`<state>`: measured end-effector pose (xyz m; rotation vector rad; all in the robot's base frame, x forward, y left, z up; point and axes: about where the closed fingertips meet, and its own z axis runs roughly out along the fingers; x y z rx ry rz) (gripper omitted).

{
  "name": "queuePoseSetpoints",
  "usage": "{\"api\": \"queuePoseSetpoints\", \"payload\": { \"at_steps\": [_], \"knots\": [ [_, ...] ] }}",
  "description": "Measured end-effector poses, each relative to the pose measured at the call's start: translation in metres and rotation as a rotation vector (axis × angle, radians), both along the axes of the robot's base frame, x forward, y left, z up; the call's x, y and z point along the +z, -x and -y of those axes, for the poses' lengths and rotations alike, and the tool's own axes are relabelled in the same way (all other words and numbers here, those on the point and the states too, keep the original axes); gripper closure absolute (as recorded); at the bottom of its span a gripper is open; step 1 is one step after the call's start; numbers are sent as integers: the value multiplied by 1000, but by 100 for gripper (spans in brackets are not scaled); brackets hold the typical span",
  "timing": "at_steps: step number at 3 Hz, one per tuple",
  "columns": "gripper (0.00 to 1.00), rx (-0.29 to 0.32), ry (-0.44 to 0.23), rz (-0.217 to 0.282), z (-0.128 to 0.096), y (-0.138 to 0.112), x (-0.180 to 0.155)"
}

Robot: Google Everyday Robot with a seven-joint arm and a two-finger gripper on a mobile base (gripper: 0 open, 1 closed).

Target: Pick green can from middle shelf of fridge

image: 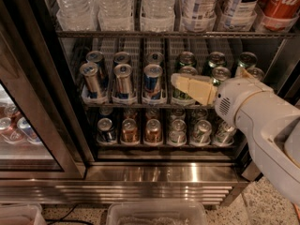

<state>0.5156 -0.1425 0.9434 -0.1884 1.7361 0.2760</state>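
Several green cans with silver tops stand in the right lanes of the middle shelf (126, 104), a wire rack with white slotted trays inside the fridge (56, 107). The front left green can (183, 71) is partly hidden behind my gripper (180, 82). More green cans show at the back (215, 59) and at the right (247, 60). My gripper, cream-coloured on a white arm (262, 121), reaches in from the right at middle-shelf height, its tip in front of the front left green can. Whether it touches the can does not show.
Blue-and-silver slim cans (123, 78) fill the shelf's left lanes. Bronze and silver small cans (153, 130) stand on the shelf below, water bottles (112, 3) on the shelf above. A glass door (18, 125) is at the left, a plastic bin (157, 213) on the floor.
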Motion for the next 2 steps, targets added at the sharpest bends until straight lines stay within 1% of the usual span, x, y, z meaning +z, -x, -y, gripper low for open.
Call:
{"api": "queuePoseSetpoints", "payload": {
  "at_steps": [1,2],
  "knots": [
    [0,-18,19,7,4,-5,2],
    [0,-77,48,0,25,-11,-12]
  ]
}}
